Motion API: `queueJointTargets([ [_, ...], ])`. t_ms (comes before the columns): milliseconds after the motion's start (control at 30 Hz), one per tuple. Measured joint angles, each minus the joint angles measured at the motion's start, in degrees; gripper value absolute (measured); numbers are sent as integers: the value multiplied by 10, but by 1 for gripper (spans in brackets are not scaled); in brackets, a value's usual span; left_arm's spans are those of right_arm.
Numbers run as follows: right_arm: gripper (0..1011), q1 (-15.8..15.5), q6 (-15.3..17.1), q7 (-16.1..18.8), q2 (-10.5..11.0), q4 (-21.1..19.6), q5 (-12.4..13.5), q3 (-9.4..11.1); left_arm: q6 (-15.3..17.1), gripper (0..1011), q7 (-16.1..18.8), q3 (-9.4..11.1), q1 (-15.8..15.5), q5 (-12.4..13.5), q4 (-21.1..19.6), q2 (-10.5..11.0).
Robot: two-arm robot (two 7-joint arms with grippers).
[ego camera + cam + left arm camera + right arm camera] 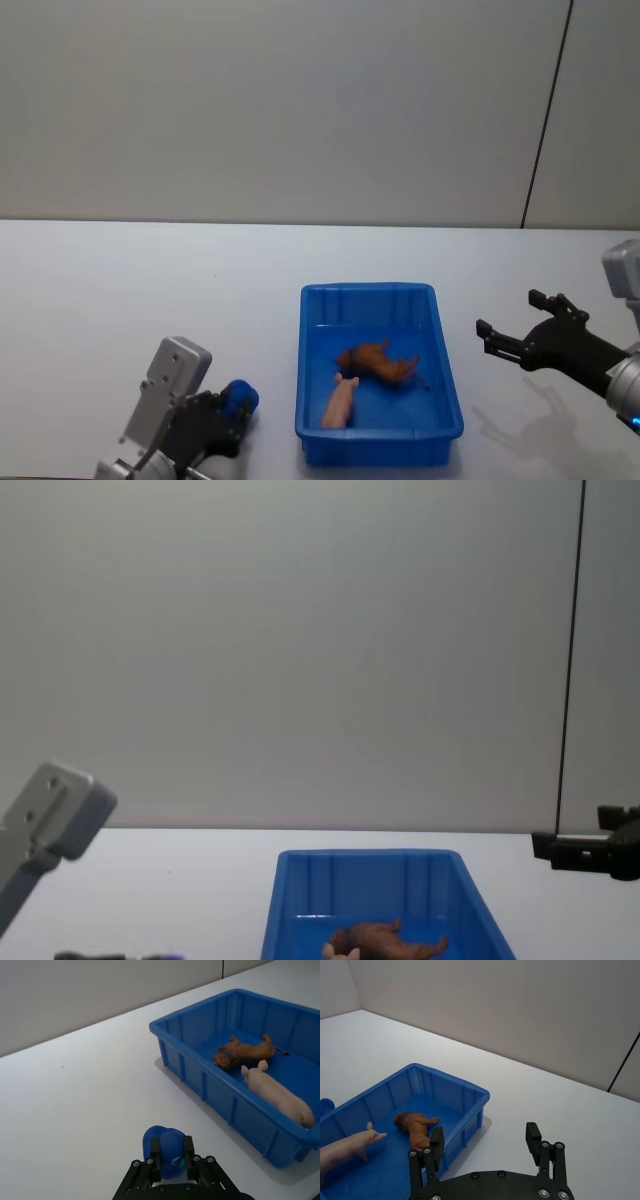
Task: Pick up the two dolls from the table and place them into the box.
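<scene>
My left pincer (172, 1155) is black, its knuckles studded with small silver screws, with a glossy blue cap printed with a white mark at the tip. Behind it sits a pale grey, rounded block. My right pincer (485, 1142) is matte black too, with ribbed fingertips and silver screws.

Box (380, 435): bright blue, glossy. Inside it, one doll (378, 362) reddish-brown, the other doll (340, 402) at its 7 o'clock pale peach-pink. Desk (120, 300): plain white. Left gripper (172, 1155) black, closed on a blue cap-like item (165, 1147). Right gripper (485, 1141) black.
</scene>
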Motion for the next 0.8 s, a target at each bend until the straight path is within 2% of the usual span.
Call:
queueJointTargets([
  [433, 1001, 0, 0, 0, 0, 0, 0, 0, 8, 192, -12, -12, -19, 38, -52, 5],
  [567, 1001, 0, 0, 0, 0, 0, 0, 0, 8, 170, -26, -12, -32, 54, -58, -3],
  [800, 1001, 0, 0, 0, 0, 0, 0, 0, 4, 170, -60, 0, -63, 77, -49, -32],
])
